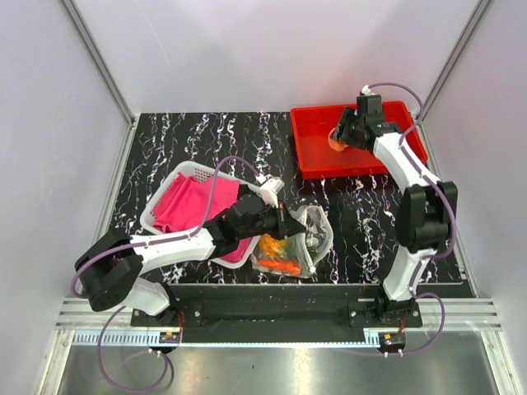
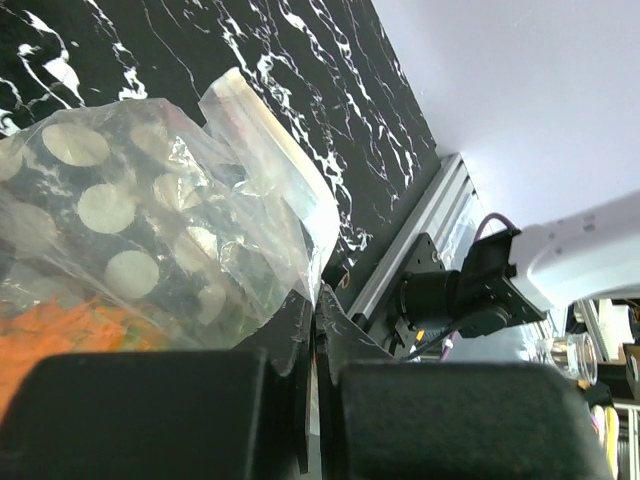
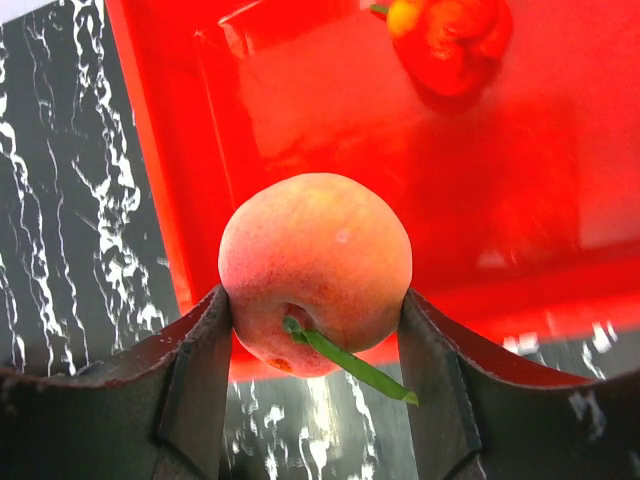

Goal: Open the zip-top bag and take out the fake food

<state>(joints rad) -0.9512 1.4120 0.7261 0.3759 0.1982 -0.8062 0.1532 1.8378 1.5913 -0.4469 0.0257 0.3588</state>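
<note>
The clear dotted zip-top bag [image 1: 295, 245] lies on the black marbled table near the front middle, with orange fake food [image 1: 278, 249] inside. My left gripper [image 1: 286, 222] is shut on the bag's edge; the left wrist view shows the plastic [image 2: 190, 210] pinched between the closed fingers [image 2: 300, 345]. My right gripper [image 1: 339, 137] is over the red tray [image 1: 313, 152] at the back right, shut on a peach-orange round fruit [image 3: 315, 270] with a green leaf. A red pepper piece [image 3: 450, 40] lies in the tray.
A white mesh basket [image 1: 185, 174] with pink cloth [image 1: 189, 206] stands at the left, under my left arm. The enclosure's white walls ring the table. The metal rail [image 1: 263, 309] runs along the near edge.
</note>
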